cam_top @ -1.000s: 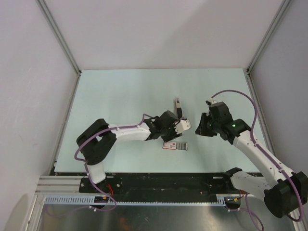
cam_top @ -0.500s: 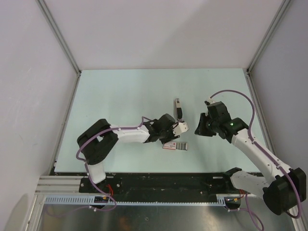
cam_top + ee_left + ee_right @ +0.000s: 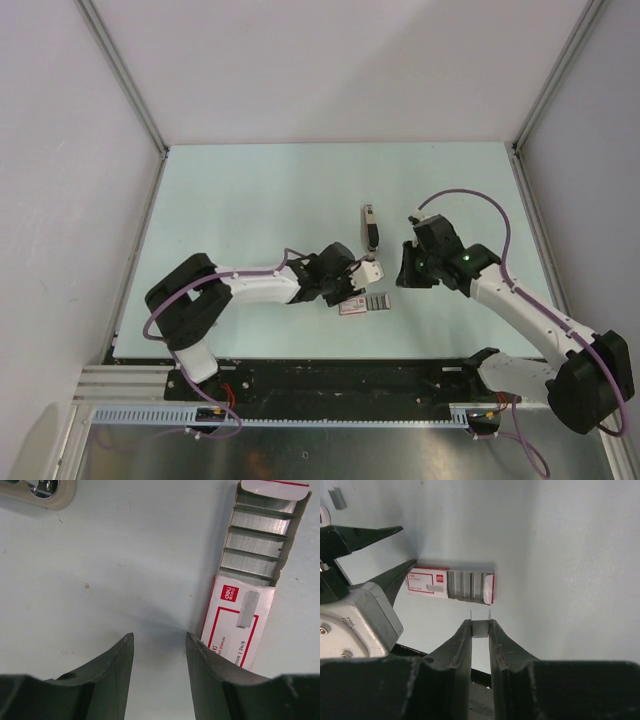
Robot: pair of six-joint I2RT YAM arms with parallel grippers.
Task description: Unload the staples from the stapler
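The slim black-and-cream stapler (image 3: 370,226) lies on the table beyond both grippers. An opened pink-and-white staple box (image 3: 364,304) lies near the front; it also shows in the left wrist view (image 3: 247,580) and the right wrist view (image 3: 451,583), with grey staple strips in it. My left gripper (image 3: 159,640) is open and empty, low over the table just left of the box's labelled end. My right gripper (image 3: 480,625) is shut on a short strip of staples (image 3: 480,629), held above the table just short of the box's open end.
The left gripper's fingers (image 3: 395,570) and white wrist body (image 3: 357,620) lie close to the left of the right gripper. A small grey piece (image 3: 338,498) lies on the table farther off. A pale rounded part with metal (image 3: 42,489) shows at the left wrist view's top edge.
The left gripper has come down and toward the near edge, beside the box. The right gripper has moved left and down toward the box with the staple strip in it.
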